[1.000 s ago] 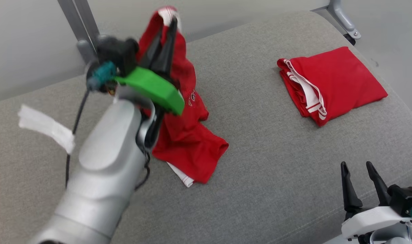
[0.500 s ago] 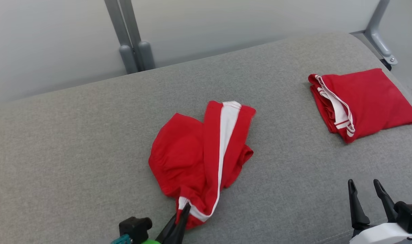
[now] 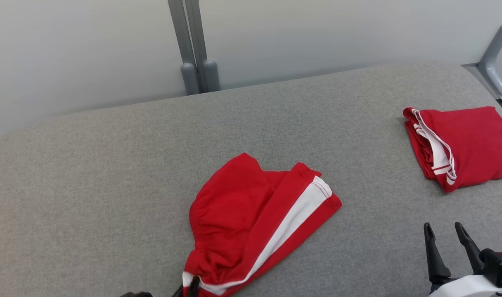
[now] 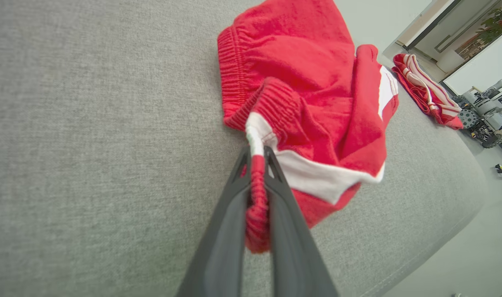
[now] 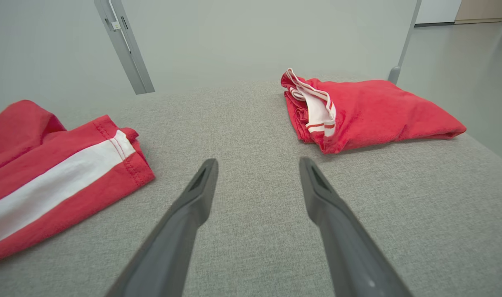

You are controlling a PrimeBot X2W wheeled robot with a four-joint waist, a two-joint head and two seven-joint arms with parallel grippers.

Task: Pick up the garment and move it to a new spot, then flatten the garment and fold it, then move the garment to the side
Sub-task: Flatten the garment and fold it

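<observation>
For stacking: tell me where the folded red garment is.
Head view: folded red garment on the cushion, far right, beyond the right gripper, apart from the shorts.

Head camera looked down from above; wrist cameras sat close behind left claw [image 4: 257,150] and right claw [image 5: 258,163], only the left holding the garment [image 3: 234,206].

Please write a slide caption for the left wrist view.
Left hand pinching the waistband of red shorts on a grey cushion.

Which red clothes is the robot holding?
The crumpled red shorts with the wide white stripe, pinched by the left gripper; the folded red garment lies apart, untouched.
</observation>
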